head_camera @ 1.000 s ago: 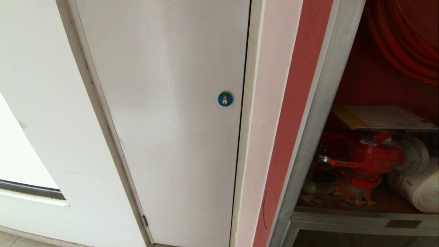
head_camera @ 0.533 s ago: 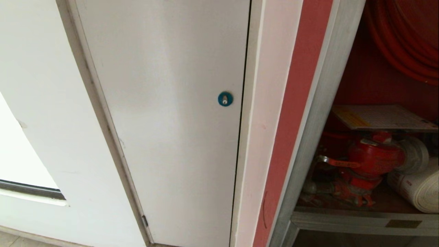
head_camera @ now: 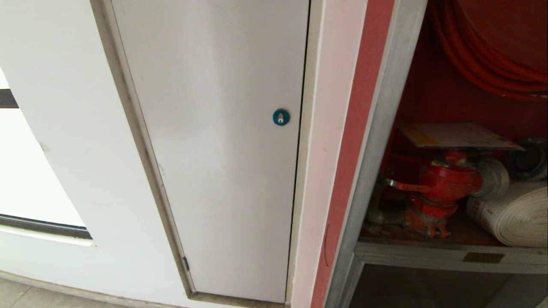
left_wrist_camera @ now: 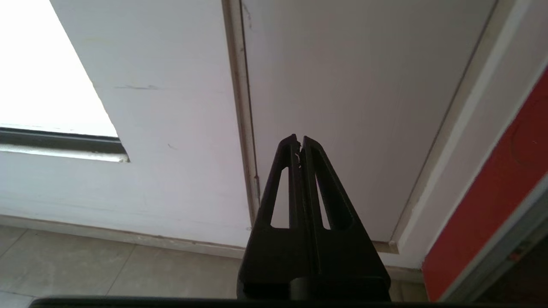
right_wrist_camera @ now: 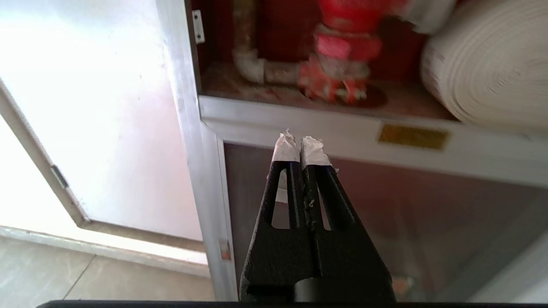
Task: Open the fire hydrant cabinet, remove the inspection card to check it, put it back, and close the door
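My left claw [left_wrist_camera: 300, 139] is pressed shut, its two black fingers meeting tip to tip with nothing between them. My right claw [right_wrist_camera: 300, 140] is closed the same way, empty, its fingertips [right_wrist_camera: 284, 147] wrapped in ragged white tape and touching each other. Both point forward and slightly downward from my wrists. Neither arm reaches into my head camera's view; I see each claw only from its own wrist.

inspection card [head_camera: 456, 135] flat atop open cabinet's [head_camera: 376, 128] valve [head_camera: 447, 179]
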Tool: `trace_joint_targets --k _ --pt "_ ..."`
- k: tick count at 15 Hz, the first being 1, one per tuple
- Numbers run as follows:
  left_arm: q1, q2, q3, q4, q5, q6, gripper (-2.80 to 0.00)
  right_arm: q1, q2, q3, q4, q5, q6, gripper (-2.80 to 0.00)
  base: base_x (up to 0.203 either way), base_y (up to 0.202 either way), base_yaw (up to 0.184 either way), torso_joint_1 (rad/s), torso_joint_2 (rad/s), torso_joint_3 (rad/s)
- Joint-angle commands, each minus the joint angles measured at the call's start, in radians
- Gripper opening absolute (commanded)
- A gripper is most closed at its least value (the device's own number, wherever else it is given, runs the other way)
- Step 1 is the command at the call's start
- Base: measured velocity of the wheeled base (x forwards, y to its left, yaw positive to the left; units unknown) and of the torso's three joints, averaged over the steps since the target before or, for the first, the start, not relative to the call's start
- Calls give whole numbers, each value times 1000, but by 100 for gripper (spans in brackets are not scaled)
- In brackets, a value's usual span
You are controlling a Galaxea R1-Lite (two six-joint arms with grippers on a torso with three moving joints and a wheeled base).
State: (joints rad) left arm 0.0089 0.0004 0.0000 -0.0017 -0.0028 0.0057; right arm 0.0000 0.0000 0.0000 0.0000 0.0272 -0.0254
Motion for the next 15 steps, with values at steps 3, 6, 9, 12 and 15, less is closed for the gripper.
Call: trace_joint_targets --k 3,6,9,12,15 --pt "0 1 2 -1 0 0 -280 2 2 2 0 0 -1 -280 -192 0 1 0 5 0" --pt "0 1 2 0 0 0 -280 0 2 2 0 0 -1 -280 -196 0 -1 -2 3 2" --pt "0 1 2 -1 0 0 -280 0 2 2 0 0 -1 -280 -194 0 1 4 1 1" --pt "0 0 2 0 0 0 -280 1 2 2 0 0 -1 -280 -196 0 0 1 1 5" --pt "0 1 2 0 0 0 -280 0 2 2 0 0 -1 -280 -195 0 2 4 4 2"
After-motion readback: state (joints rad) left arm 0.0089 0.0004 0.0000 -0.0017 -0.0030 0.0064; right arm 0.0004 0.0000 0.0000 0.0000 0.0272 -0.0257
